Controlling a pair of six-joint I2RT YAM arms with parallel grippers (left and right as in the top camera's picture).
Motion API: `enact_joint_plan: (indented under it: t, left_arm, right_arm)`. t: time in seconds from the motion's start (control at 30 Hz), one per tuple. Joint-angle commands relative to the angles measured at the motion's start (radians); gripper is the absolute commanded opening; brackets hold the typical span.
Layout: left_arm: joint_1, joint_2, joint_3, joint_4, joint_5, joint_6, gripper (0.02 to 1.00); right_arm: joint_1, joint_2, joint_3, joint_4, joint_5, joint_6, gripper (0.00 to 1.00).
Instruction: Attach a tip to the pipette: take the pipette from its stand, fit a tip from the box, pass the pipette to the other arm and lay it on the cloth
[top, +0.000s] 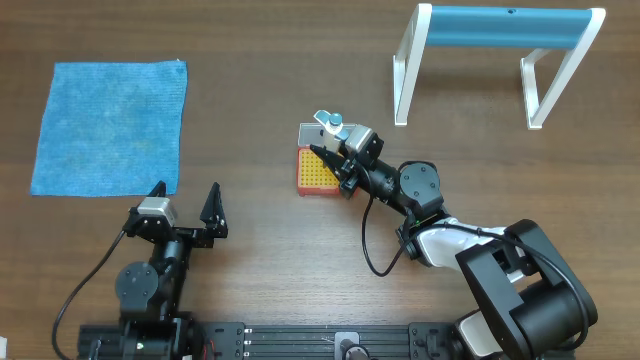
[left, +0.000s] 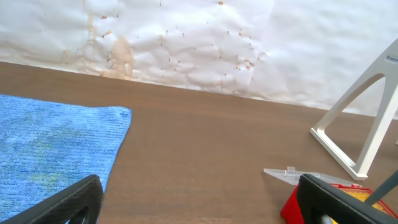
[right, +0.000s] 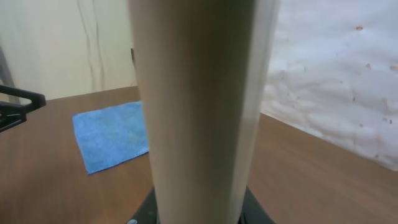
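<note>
My right gripper (top: 332, 160) is shut on the pipette (top: 328, 122), a cream-bodied tool with a white and blue top. It holds the pipette over the red and yellow tip box (top: 317, 173) at the table's middle. In the right wrist view the pipette's body (right: 199, 112) rises straight up from between the fingers. The blue cloth (top: 110, 128) lies flat at the far left. My left gripper (top: 186, 200) stands open near the front left, just below the cloth, with nothing in it. Its dark fingers (left: 68, 202) frame the cloth (left: 50, 146) and the tip box (left: 297, 206).
The white pipette stand with a blue top bar (top: 505, 28) stands at the back right. The tip box's clear lid (left: 291, 175) lies open behind the box. A white papered wall (left: 199, 43) closes the table's far side.
</note>
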Motion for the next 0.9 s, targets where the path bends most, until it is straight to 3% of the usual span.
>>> enact_joint_plan:
  t: [0.03,0.9]
  left_arm:
    - [0.002,-0.005,-0.003,-0.005,-0.004,0.008,0.996]
    - [0.002,-0.005,-0.003,-0.005,-0.004,0.008,0.996]
  right_arm:
    - [-0.025,0.004,0.047,-0.040,0.010,-0.055,0.080]
    - [-0.023,0.080,0.051,-0.014,-0.047,-0.031,0.080]
